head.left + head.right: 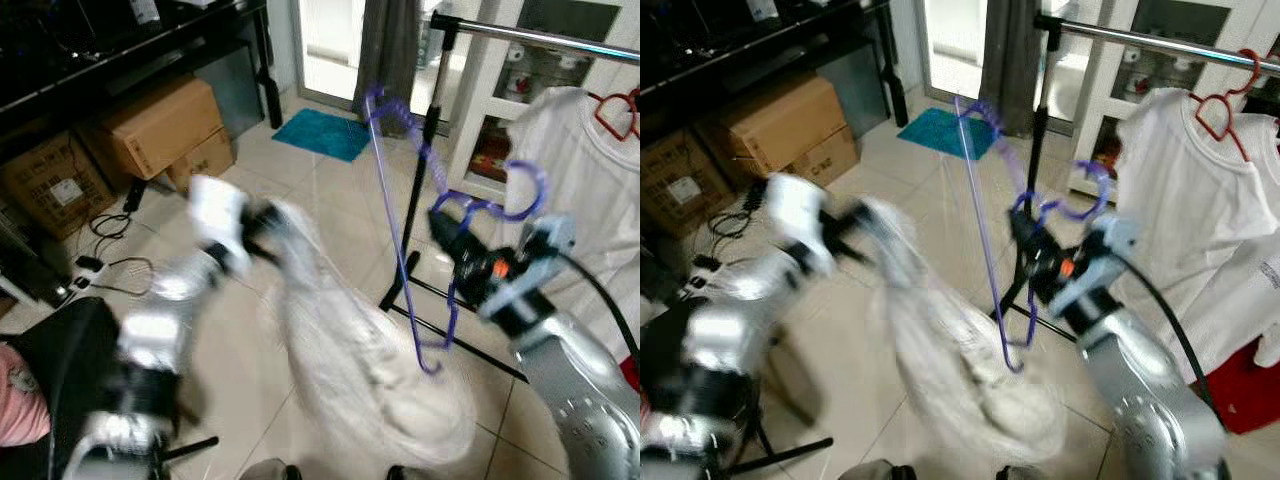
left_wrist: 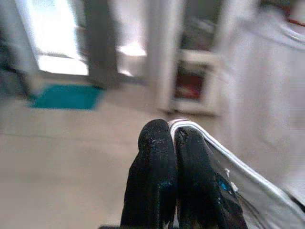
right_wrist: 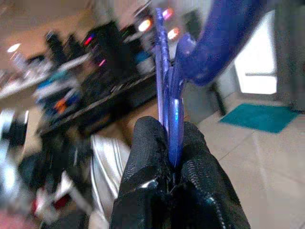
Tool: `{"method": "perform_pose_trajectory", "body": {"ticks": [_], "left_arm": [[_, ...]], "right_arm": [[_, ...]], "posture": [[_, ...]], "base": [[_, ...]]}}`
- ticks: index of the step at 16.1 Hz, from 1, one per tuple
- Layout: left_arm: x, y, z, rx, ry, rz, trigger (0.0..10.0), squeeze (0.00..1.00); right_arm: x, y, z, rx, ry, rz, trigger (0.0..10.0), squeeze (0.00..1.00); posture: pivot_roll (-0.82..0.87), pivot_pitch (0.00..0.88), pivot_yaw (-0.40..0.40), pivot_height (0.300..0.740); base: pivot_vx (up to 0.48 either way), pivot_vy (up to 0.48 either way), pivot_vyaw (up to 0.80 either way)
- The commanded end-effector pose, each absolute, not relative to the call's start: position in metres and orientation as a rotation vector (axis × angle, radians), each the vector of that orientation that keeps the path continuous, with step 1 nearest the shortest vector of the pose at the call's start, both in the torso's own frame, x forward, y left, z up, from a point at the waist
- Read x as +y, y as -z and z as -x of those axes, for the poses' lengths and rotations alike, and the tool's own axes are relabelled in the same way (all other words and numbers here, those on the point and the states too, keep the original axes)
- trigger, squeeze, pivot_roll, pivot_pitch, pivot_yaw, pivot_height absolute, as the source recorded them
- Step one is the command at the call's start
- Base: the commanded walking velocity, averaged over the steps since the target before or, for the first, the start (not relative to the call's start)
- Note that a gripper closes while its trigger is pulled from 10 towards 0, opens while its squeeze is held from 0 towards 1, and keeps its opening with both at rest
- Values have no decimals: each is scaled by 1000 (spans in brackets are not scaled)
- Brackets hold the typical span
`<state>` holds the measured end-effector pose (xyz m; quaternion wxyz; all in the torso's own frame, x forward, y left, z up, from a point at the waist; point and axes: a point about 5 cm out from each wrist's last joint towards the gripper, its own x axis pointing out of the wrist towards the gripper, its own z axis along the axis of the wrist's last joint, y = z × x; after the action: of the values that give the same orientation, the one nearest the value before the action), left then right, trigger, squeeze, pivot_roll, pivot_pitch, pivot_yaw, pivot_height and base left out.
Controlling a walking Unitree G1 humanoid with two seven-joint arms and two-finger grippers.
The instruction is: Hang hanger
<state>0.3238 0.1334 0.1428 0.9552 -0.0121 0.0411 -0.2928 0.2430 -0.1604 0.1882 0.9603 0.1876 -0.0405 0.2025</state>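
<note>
My right gripper [image 1: 445,228] is shut on a purple hanger [image 1: 398,245], gripping it just below the hook; the hanger hangs tilted, its long bar slanting down toward the floor. In the right wrist view the fingertips [image 3: 147,152] pinch the purple plastic [image 3: 174,119]. My left gripper [image 1: 262,222] is raised and blurred, shut on the edge of a white garment [image 1: 350,370] that swings above the floor. The left wrist view has the white hem [image 2: 238,176] beside the closed fingers [image 2: 157,171]. A metal clothes rail [image 1: 560,40] runs at upper right.
A white T-shirt [image 1: 580,180] on a red hanger [image 1: 615,110] hangs from the rail. The rack's black upright [image 1: 425,150] stands behind the purple hanger. Cardboard boxes [image 1: 160,125], floor cables [image 1: 110,265], a teal mat [image 1: 325,133] and a white cabinet [image 1: 500,110] ring the tiled floor.
</note>
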Motion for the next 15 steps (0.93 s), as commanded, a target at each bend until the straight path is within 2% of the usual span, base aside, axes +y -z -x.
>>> {"method": "perform_pose_trajectory", "body": {"ticks": [1,2,3,4,5,6,7,8,15], "left_arm": [[126,-167,-321,-17,639,14,0,0],[115,-167,-314,-23,664,31,0,0],[112,-168,-309,-27,648,51,0,0],[118,-167,-308,-28,586,26,0,0],[127,-160,-306,-7,515,-35,7176,0],[131,-157,-305,2,497,-60,7176,0],[135,-151,-301,29,487,-104,10000,0],[139,-146,-296,45,486,-131,10000,0],[136,-141,-285,65,480,-156,10000,0]], "right_arm": [[-167,-187,-247,-94,-330,-397,0,0],[-168,-187,-250,-101,-286,-428,0,0],[-171,-180,-252,-45,-204,-393,4000,0],[-171,-171,-253,25,-204,-314,10000,0],[-173,-161,-251,85,-197,-205,10000,0],[-174,-159,-250,92,-192,-178,10000,0],[-176,-155,-247,96,-187,-110,10000,0],[-175,-151,-243,105,-185,-72,10000,0],[-179,-136,-234,143,-73,-131,10000,0]], "posture": [[-130,56,92,740],[-130,56,92,740],[-129,53,94,740],[-130,52,95,740],[-131,49,97,740],[-131,49,97,740],[-131,49,97,740],[-132,45,93,740],[-129,53,92,740]], "base": [[0,0,0],[0,0,0],[0,0,0],[0,0,0],[0,0,-800],[0,0,-800],[0,0,-800],[0,0,-800],[0,0,-800]]}}
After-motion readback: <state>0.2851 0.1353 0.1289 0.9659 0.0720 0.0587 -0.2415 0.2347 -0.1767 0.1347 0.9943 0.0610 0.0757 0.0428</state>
